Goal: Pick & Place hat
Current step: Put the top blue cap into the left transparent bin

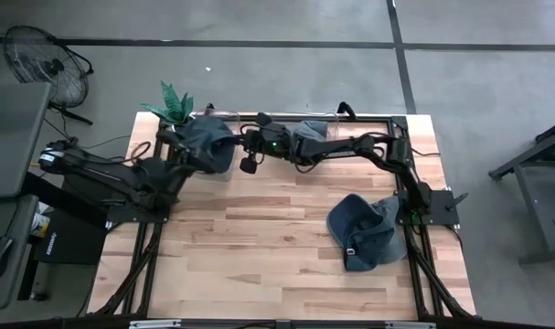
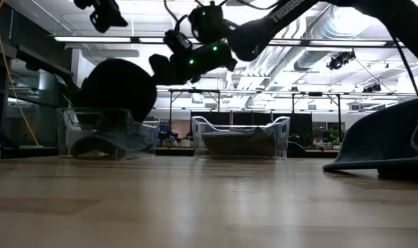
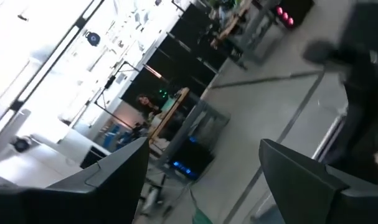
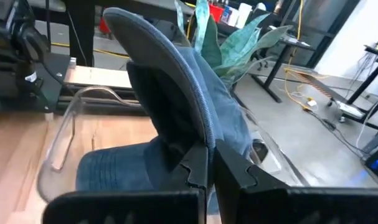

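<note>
A blue denim cap [image 1: 208,142] [image 2: 119,89] hangs in the air over the far-left clear bin [image 2: 105,138] [image 4: 64,137], held by my right gripper [image 4: 210,168] [image 1: 245,148], which is shut on it. Another blue cap [image 4: 114,168] lies inside that bin. A third cap [image 1: 364,233] [image 2: 394,145] rests on the table near the right edge. My left gripper [image 3: 201,180] [image 1: 174,151] is open beside the bin, pointing about level into the room with nothing between its fingers. My right gripper pinches the curved edge of the cap's brim [image 4: 204,140] between its two fingers. It comes at the cap roughly level from the table's right side. The cap is lifted clear, standing on edge above the bin, with its crown toward the left arm.
A second clear bin [image 2: 242,138] [image 1: 318,128] with dark cloth in it stands on the far edge, right of the first. A green plant [image 1: 174,105] [image 4: 238,43] stands behind the left bin. The bare wooden table [image 1: 259,247] stretches toward the near edge.
</note>
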### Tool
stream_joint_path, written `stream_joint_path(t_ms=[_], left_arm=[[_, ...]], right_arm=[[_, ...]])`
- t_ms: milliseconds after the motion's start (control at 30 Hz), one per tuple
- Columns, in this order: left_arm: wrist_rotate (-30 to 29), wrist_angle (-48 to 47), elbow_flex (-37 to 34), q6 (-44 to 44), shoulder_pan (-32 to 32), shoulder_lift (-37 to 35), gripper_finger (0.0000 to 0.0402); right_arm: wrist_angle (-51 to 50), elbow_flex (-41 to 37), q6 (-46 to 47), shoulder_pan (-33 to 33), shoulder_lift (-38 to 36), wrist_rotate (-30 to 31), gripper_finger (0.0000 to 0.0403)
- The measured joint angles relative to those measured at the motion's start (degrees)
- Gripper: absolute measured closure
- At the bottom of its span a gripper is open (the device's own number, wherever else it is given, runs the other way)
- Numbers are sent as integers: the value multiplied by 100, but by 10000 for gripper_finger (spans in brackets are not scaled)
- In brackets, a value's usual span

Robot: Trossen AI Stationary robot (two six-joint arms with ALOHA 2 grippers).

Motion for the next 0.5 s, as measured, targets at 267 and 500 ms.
stream_joint_path(t_ms=[267, 500], left_arm=[[-60, -7, 2, -377, 0, -369, 104], [-272, -118, 0, -651, 0, -304, 104]], right_arm=[[-772, 777, 18, -18, 627, -159, 401], [-1577, 961, -48, 25, 739, -40, 402]])
